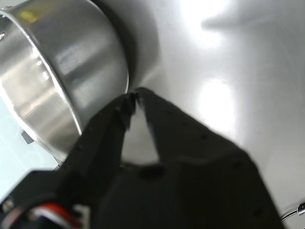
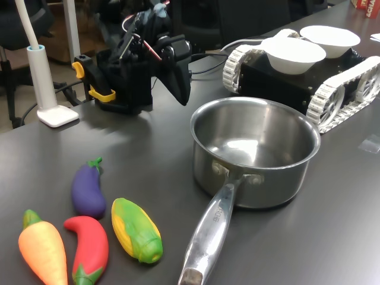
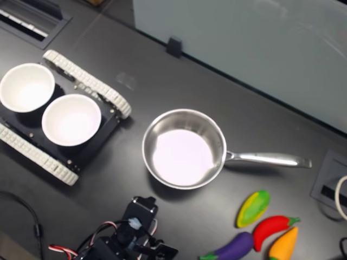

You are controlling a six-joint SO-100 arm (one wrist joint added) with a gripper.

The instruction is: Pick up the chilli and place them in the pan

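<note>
The red chilli [image 2: 89,246] with its green stem cap lies on the dark table near the front edge, between a carrot and a corn cob; in the second exterior view the chilli [image 3: 271,226] is at the lower right. The empty steel pan [image 2: 267,181] stands mid-table, its long handle pointing towards the vegetables. The pan [image 3: 184,154] also shows in the second exterior view, and the pan's wall [image 1: 71,62] fills one side of the wrist view. My black gripper [image 1: 135,95] is shut on nothing, tips meeting beside the pan. The gripper [image 2: 181,89] hangs above the table behind the pan, far from the chilli.
An orange carrot [image 2: 43,252], yellow-green corn [image 2: 136,230] and purple eggplant [image 2: 88,190] lie around the chilli. A tracked vehicle [image 2: 341,89] carrying two white bowls [image 2: 294,50] stands behind the pan. A white lamp base [image 2: 56,114] sits on the first exterior view's left.
</note>
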